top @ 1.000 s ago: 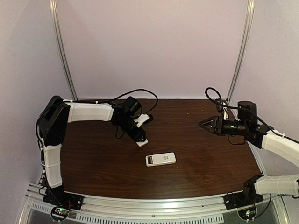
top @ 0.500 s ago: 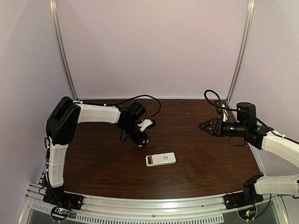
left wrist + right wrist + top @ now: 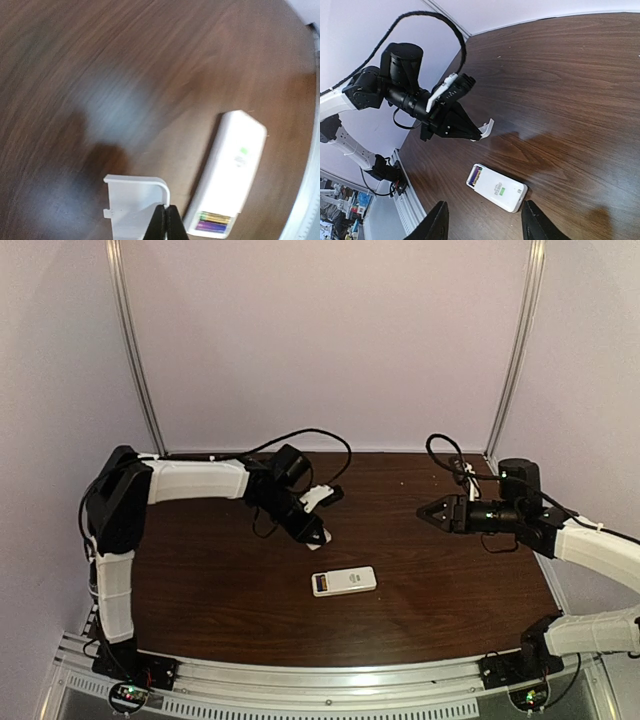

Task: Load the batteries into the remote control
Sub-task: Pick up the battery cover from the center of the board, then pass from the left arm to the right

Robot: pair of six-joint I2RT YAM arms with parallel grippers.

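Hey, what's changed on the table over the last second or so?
The left gripper kept hold of the cover and carried it right, toward the remote. The right gripper edged left, its jaws open. The remote stayed put, with the batteries in its open bay.

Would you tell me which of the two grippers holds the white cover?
The left gripper, shut on the white cover; the right gripper hangs open and empty.
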